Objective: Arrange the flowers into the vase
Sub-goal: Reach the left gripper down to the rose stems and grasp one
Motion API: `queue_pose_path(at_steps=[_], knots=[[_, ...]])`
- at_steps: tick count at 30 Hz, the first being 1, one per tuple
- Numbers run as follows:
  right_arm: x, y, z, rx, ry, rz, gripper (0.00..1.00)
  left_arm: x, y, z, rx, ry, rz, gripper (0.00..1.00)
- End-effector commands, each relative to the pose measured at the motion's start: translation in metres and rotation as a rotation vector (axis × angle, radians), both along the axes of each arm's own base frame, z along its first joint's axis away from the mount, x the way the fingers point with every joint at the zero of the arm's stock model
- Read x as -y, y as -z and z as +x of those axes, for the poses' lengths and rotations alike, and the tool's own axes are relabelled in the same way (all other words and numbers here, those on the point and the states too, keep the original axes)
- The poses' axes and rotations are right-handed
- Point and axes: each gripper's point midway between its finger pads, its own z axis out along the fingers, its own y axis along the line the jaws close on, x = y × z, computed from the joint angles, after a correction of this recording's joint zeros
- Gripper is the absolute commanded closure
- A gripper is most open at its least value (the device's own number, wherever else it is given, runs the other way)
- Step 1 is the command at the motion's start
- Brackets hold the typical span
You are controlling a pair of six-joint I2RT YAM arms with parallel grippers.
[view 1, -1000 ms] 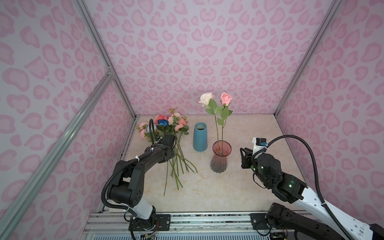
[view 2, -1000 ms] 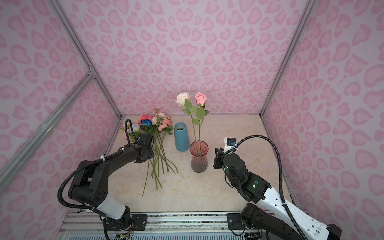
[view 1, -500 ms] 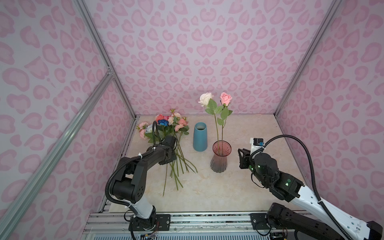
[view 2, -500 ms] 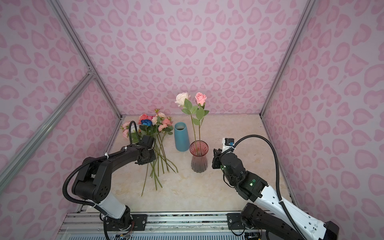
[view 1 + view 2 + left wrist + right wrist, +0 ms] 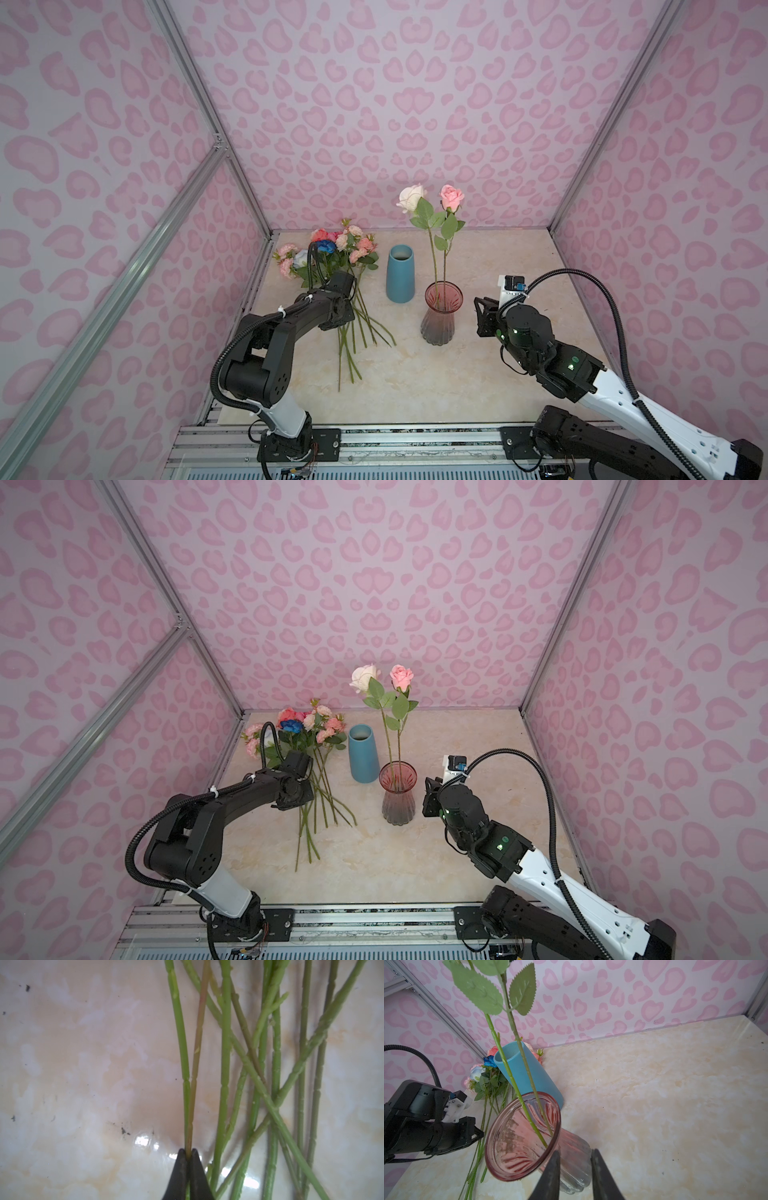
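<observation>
Two flowers, a cream rose [image 5: 411, 197] and a pink rose [image 5: 451, 197], stand in the pink glass vase [image 5: 436, 328]; the other flowers [image 5: 340, 249] lie bunched on the table [image 5: 498, 374], roughly ten stems, too tangled for a sure count; the left gripper [image 5: 188, 1152] has just pinched shut on a stem [image 5: 187, 1105], perhaps two, so a third flower looks ready to lift; the right gripper [image 5: 575, 1151] waits beside that vase, jaws apart, empty; one blue vase [image 5: 400, 278] holds no flower.

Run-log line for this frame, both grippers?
left gripper: shut on flower stem | right gripper: open beside pink glass vase | in vase: cream rose, pink rose
</observation>
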Motion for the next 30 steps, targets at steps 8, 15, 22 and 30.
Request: queue_pose_path(at_steps=[8, 15, 22, 30], knots=[[-0.001, -0.007, 0.001, 0.022, -0.002, 0.018, 0.72, 0.007, -0.039, 0.007, 0.054, 0.057, 0.073, 0.92], [-0.001, -0.008, 0.001, 0.027, -0.004, 0.011, 0.71, 0.007, -0.038, 0.007, 0.056, 0.05, 0.071, 0.9], [0.0, -0.007, 0.001, 0.027, -0.001, 0.01, 0.7, 0.009, -0.04, 0.007, 0.058, 0.057, 0.067, 0.76], [-0.002, -0.004, 0.003, 0.021, -0.002, 0.009, 0.69, 0.002, -0.046, 0.025, 0.084, 0.041, 0.131, 0.69]])
